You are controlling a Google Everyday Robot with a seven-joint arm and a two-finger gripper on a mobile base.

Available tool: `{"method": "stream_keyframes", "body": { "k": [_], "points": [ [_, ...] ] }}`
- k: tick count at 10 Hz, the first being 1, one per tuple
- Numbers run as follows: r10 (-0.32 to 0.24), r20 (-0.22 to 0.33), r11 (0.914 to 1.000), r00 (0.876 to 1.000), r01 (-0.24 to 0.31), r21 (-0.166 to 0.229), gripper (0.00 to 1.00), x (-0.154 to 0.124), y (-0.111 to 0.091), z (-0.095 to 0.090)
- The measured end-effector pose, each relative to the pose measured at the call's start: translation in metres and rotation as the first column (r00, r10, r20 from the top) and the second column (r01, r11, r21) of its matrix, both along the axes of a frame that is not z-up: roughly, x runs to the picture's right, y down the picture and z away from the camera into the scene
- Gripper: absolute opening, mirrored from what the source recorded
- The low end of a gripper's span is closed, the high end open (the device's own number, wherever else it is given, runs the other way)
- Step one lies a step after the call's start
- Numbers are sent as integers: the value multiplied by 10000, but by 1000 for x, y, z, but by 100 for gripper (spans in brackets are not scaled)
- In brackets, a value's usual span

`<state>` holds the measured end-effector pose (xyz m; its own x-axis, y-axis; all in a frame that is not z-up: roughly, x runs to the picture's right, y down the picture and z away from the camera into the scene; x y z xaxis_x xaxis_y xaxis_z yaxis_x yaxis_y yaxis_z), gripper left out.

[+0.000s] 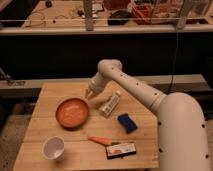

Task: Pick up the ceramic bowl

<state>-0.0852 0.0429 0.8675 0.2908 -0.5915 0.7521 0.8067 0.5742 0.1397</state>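
The ceramic bowl (72, 112) is wide, shallow and orange-brown, and sits upright on the left half of the wooden table (50, 92). My gripper (89, 93) hangs at the end of the white arm, just above and to the right of the bowl's far-right rim. It points down toward the table and holds nothing that I can see.
A small white cup-like bowl (53, 147) stands at the front left. A white bottle (110, 104) lies right of the ceramic bowl. A blue sponge (127, 122), an orange tool (99, 141) and a flat packet (120, 149) lie at the front right. A cluttered bench runs behind.
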Motion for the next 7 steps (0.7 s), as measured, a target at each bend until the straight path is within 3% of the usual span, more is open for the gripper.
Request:
{"method": "stream_keyframes", "body": {
  "k": [1,6,7],
  "points": [
    [-21,21,10000,10000,21,-51,15,4,2,0],
    [15,55,9998,10000,-14,-200,21,18,4,-2],
    [-36,84,9997,10000,38,-233,26,20,4,-4]
  ]
}}
